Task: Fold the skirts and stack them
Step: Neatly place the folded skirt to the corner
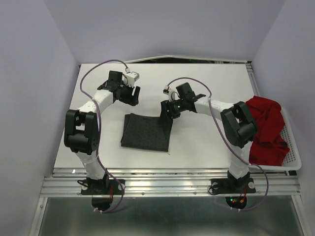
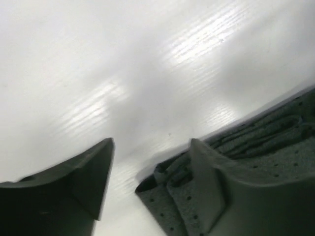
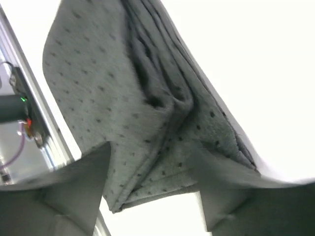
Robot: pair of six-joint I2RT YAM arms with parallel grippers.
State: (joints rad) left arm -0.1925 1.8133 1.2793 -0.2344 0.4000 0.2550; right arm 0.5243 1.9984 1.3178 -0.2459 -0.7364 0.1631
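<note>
Top external shows right arm [image 1: 238, 125] partly hiding red skirt [image 1: 268, 130] in basket [image 1: 294, 153].

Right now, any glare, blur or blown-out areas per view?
Top external: even, soft light, in focus; the folded charcoal-grey dotted cloth skirt casts barely any shadow. Left wrist: streaky glare on the white table, and the left end effector is soft and out of focus at the bottom edge. Right wrist: the table is blown out to pure white, and the skirt's dots are slightly blurred.
</note>
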